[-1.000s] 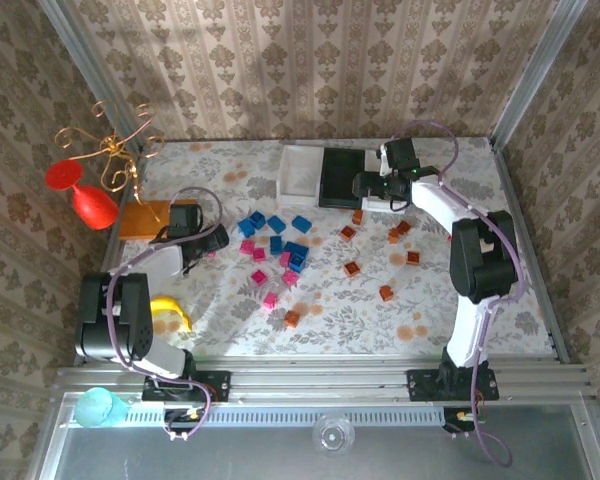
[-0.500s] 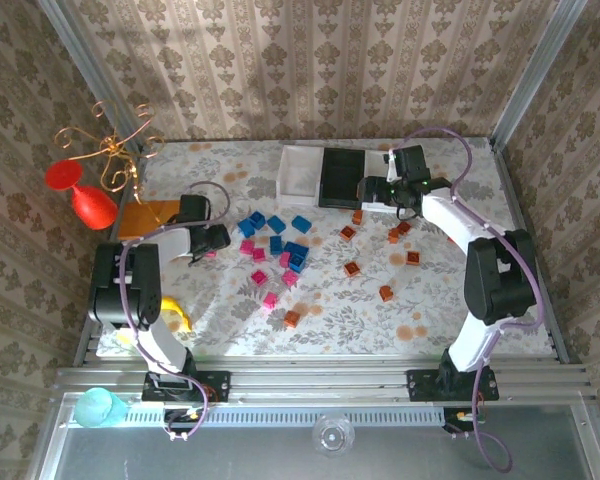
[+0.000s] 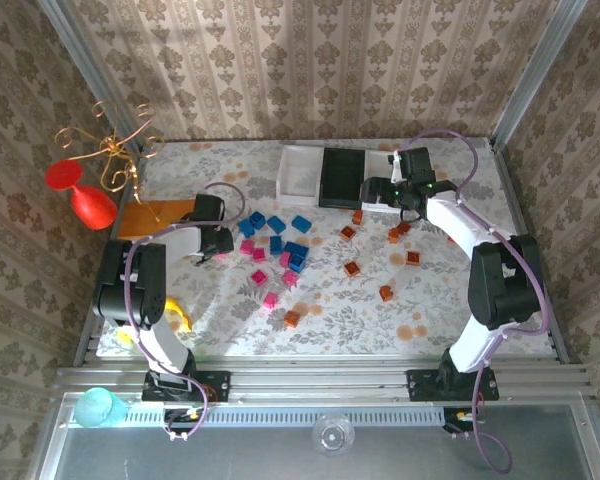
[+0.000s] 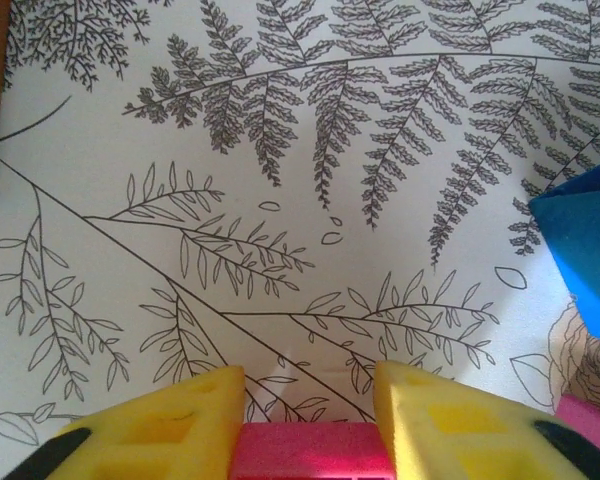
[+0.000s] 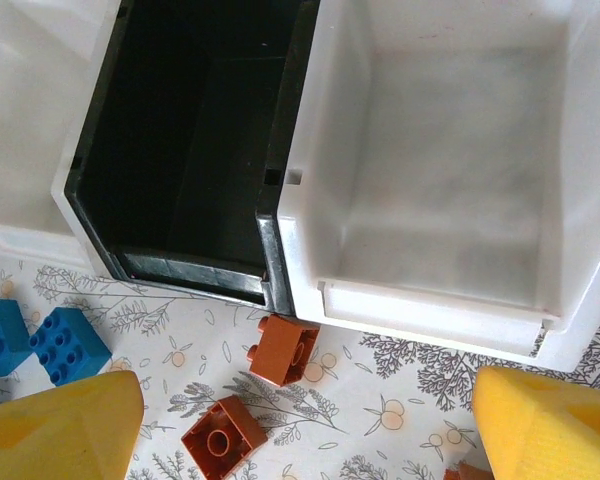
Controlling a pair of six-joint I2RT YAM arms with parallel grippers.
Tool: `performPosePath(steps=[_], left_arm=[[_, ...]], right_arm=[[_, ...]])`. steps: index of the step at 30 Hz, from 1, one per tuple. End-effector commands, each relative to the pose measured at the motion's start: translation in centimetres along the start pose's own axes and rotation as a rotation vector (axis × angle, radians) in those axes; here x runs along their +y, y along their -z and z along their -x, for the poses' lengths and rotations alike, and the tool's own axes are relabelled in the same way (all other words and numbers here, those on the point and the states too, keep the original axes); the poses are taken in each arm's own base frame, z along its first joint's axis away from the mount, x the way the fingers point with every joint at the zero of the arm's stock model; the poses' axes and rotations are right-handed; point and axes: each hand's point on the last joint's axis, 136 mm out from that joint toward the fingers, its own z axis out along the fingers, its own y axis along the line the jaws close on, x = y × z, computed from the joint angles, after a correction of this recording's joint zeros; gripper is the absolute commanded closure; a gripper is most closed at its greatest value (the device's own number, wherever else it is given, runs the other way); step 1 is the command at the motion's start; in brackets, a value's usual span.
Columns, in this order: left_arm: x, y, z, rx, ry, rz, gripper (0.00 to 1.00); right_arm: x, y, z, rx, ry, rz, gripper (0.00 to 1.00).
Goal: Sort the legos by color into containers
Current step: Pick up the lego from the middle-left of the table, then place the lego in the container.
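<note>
My left gripper (image 4: pixel 310 385) is shut on a pink lego (image 4: pixel 310 450); both yellow fingers (image 4: pixel 160 425) press its sides on the tablecloth. From above, the left gripper (image 3: pixel 216 248) sits left of the scattered legos: blue ones (image 3: pixel 277 232), pink ones (image 3: pixel 265 275) and orange-brown ones (image 3: pixel 352 268). My right gripper (image 5: pixel 305 400) is open above two orange-brown legos (image 5: pixel 283 350) (image 5: pixel 223 438), just in front of the containers. The black tray (image 5: pixel 280 220) stands between a white tray (image 5: pixel 430 300) and another white tray (image 5: pixel 30 120). All three look empty.
A flat orange board (image 3: pixel 155 217) lies just left of my left gripper. A red goblet (image 3: pixel 85 195) and a gold wire stand (image 3: pixel 115 150) are at the far left, a yellow object (image 3: pixel 172 312) near the left arm's base. A blue lego (image 4: pixel 585 250) lies close to the held one.
My left gripper has come down and slightly right to the pink lego and closed on it. The right gripper has shifted slightly right and stays open.
</note>
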Motion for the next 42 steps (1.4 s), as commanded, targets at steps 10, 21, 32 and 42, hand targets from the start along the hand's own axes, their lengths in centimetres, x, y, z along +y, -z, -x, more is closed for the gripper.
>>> performPosePath(steps=[10, 21, 32, 42], left_arm=[[-8.1, 7.5, 7.0, -0.315, -0.054, -0.196, 0.69], [-17.8, 7.0, 15.8, -0.42, -0.188, -0.282, 0.68], [-25.3, 0.4, 20.8, -0.344, -0.249, -0.326, 0.64], [-27.0, 4.5, 23.0, -0.404, -0.296, -0.389, 0.44]], right_arm=[[0.7, 3.0, -0.3, -0.081, -0.063, 0.05, 0.13], [0.1, 5.0, -1.8, -0.103, -0.068, 0.032, 0.13], [-0.7, 6.9, -5.3, -0.051, -0.063, 0.012, 0.12], [-3.4, 7.4, -10.5, 0.037, -0.077, -0.088, 0.12]])
